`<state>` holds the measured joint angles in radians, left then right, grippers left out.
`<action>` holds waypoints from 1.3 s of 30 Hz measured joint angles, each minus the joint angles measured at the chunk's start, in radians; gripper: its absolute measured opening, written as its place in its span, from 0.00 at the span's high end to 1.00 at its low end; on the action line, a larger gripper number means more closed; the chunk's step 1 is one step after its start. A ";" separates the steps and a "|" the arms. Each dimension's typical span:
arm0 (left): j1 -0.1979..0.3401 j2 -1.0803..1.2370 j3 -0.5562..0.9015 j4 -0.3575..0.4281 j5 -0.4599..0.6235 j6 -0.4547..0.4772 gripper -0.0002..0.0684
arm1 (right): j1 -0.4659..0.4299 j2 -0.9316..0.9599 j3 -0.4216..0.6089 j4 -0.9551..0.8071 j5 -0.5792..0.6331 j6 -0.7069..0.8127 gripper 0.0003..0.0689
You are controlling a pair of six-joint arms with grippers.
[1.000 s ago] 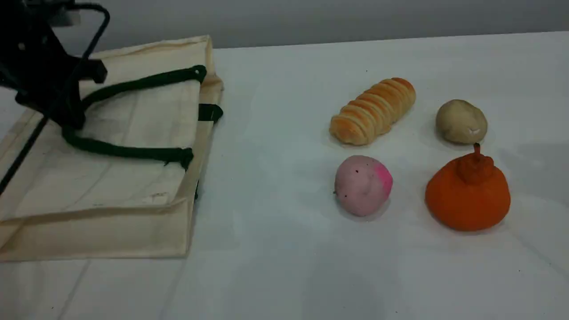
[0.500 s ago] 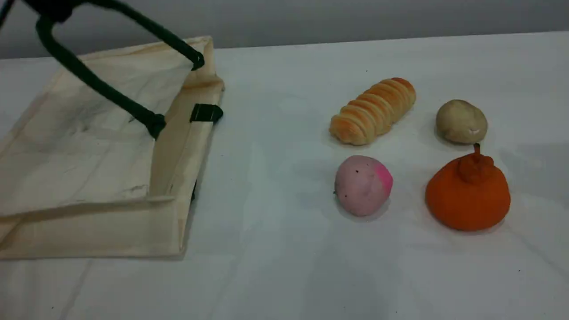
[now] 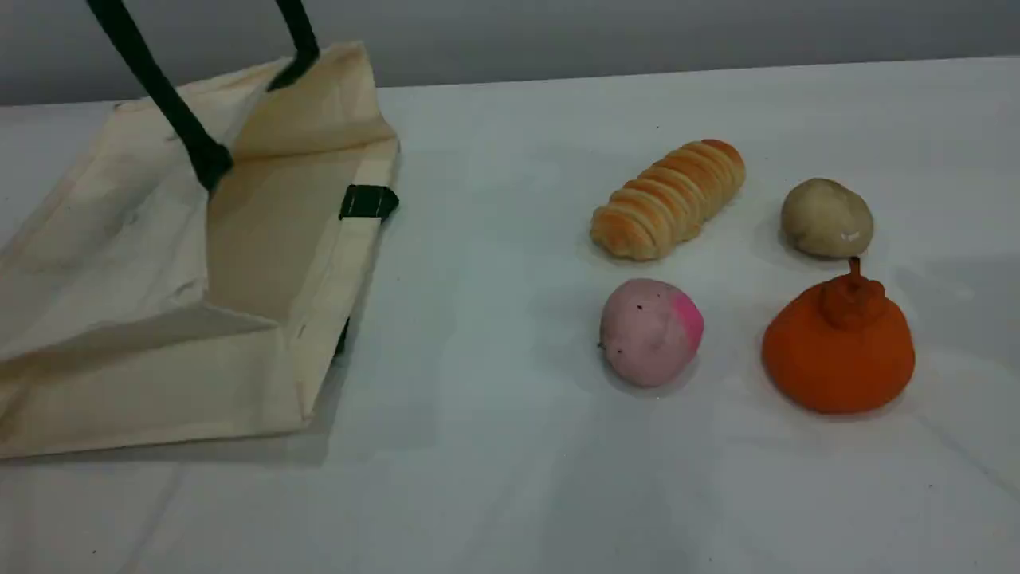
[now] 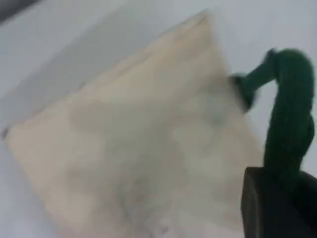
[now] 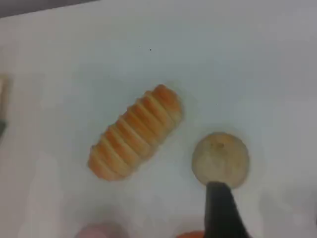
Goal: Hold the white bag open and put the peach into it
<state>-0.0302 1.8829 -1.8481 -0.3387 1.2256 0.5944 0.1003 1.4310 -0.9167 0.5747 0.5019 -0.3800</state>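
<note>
1 left hand (image 4: 277,203) pinching the white bag's (image 3: 119,239) rope handle (image 3: 171,112), mostly cropped; right hand (image 5: 223,213) state unclear.

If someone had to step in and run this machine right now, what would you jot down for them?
Left gripper: shut on the green rope handle, holding it up above the table.
Right gripper: empty, hovering over the potato and bread roll; whether its fingers are open or shut I cannot tell.
White bag: at the table's left, top side raised, mouth gaping toward the food.
Peach: on the table, untouched, beside the orange stemmed fruit.
Done: bag opened.
Left: pick up the peach and put it inside.
</note>
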 joint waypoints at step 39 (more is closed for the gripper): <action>-0.194 -0.280 0.150 -0.106 -0.003 0.161 0.84 | 0.000 0.000 -0.019 -0.001 0.009 -0.158 0.47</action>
<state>-0.2244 1.6028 -1.6984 -0.4443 1.2223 0.7554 0.1003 1.4310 -0.9360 0.5735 0.5112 -0.5377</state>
